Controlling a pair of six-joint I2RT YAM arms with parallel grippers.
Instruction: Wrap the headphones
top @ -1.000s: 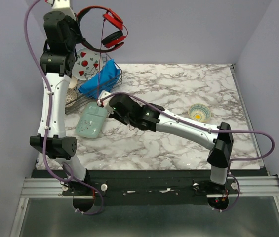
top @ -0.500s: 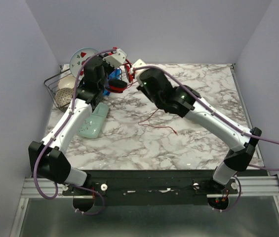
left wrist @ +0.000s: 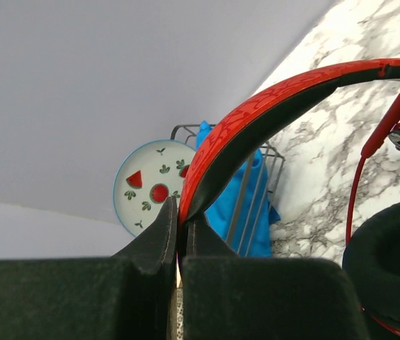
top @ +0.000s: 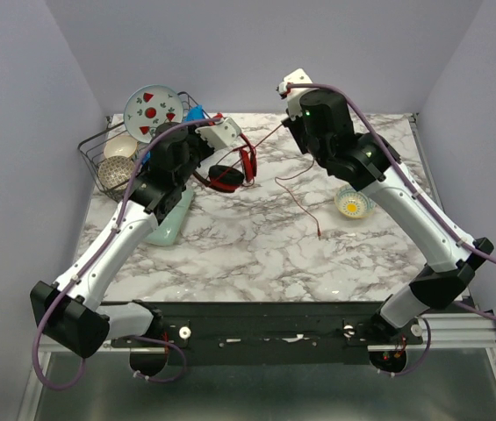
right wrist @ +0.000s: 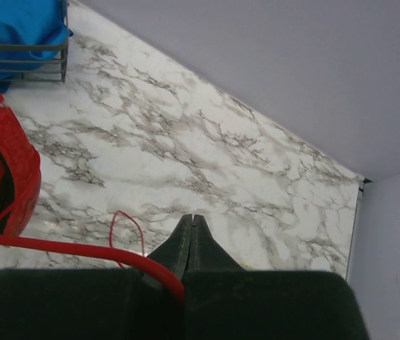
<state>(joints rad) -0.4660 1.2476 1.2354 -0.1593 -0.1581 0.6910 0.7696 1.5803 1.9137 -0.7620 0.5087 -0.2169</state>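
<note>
Now I clamp the left gripper [left wrist: 180, 212] on the headband [left wrist: 270, 92] to steady the headphones [top: 226, 175], and the right gripper [right wrist: 192, 221] pinches the cable [right wrist: 79, 249] for winding.

L gripper [left wrist: 181, 227] w/ red over-ear headphones w/ black pads [top: 224, 178] is down from high at 11 o'clock to well above white marble tabletop [top: 256, 246]. R gripper [right wrist: 192, 225] is over from centre-left to 12 o'clock, thin red cable [right wrist: 65, 248] drawn out.

Top: high behind bases, looking down. Wrists: close behind left claw [left wrist: 180, 212], right claw [right wrist: 192, 219]; all share basket [right wrist: 17, 47], headphones [left wrist: 270, 92].
</note>
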